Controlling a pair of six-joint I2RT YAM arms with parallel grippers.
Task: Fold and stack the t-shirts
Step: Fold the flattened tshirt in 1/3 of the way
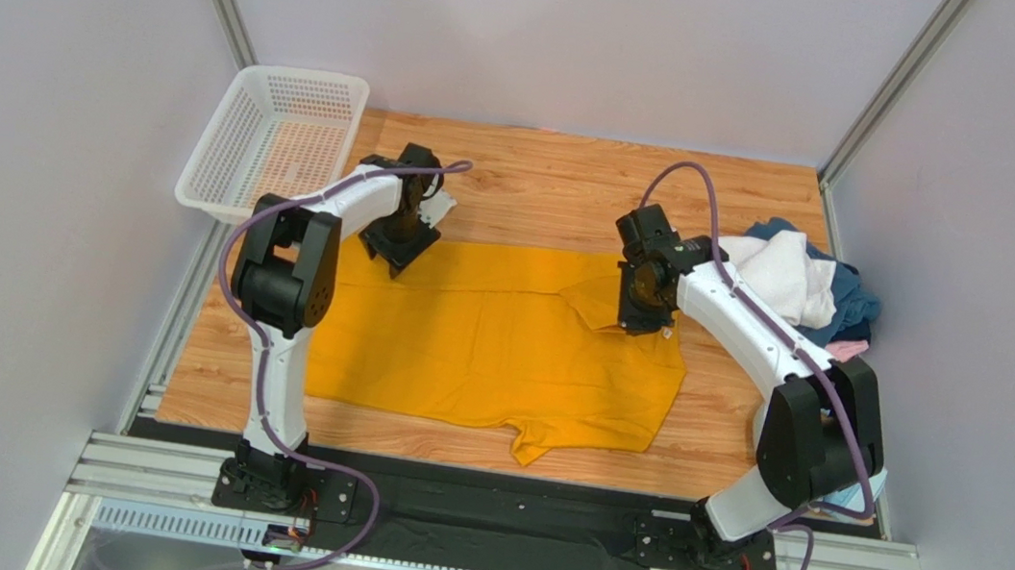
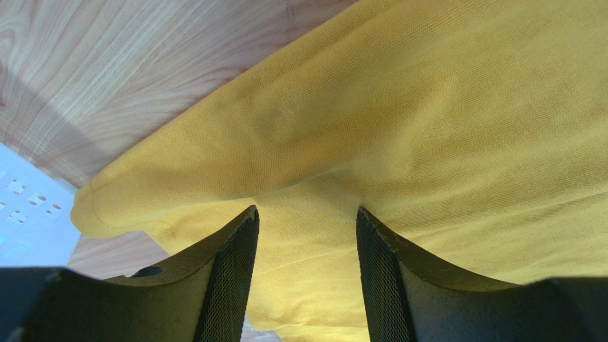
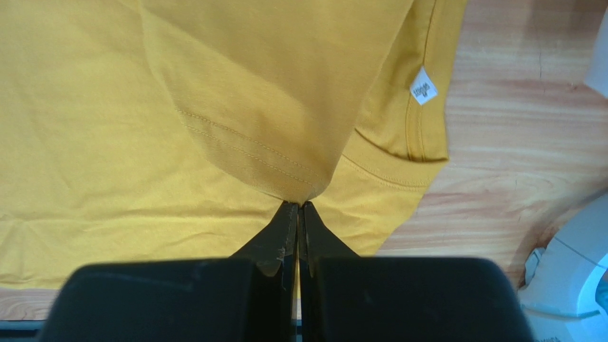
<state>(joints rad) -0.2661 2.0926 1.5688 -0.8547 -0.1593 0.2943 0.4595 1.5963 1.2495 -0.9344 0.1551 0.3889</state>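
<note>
A mustard-yellow t-shirt (image 1: 491, 349) lies spread on the wooden table. My left gripper (image 1: 399, 246) is at its far left corner. In the left wrist view it (image 2: 305, 210) is open, its fingers (image 2: 232, 274) standing over flat yellow cloth, just short of a raised fold. My right gripper (image 1: 641, 309) is at the shirt's far right part. In the right wrist view it (image 3: 300, 204) is shut on a pinched, stitched edge of the yellow shirt (image 3: 257, 107), lifted a little. White, dark blue and pink t-shirts lie heaped (image 1: 807, 286) at the right edge.
A white mesh basket (image 1: 277, 141) stands at the far left, close to the left arm. A pale blue-white part of my right arm shows to the right of the right gripper. The enclosure walls stand close on both sides. A size tag (image 3: 423, 86) shows on the shirt.
</note>
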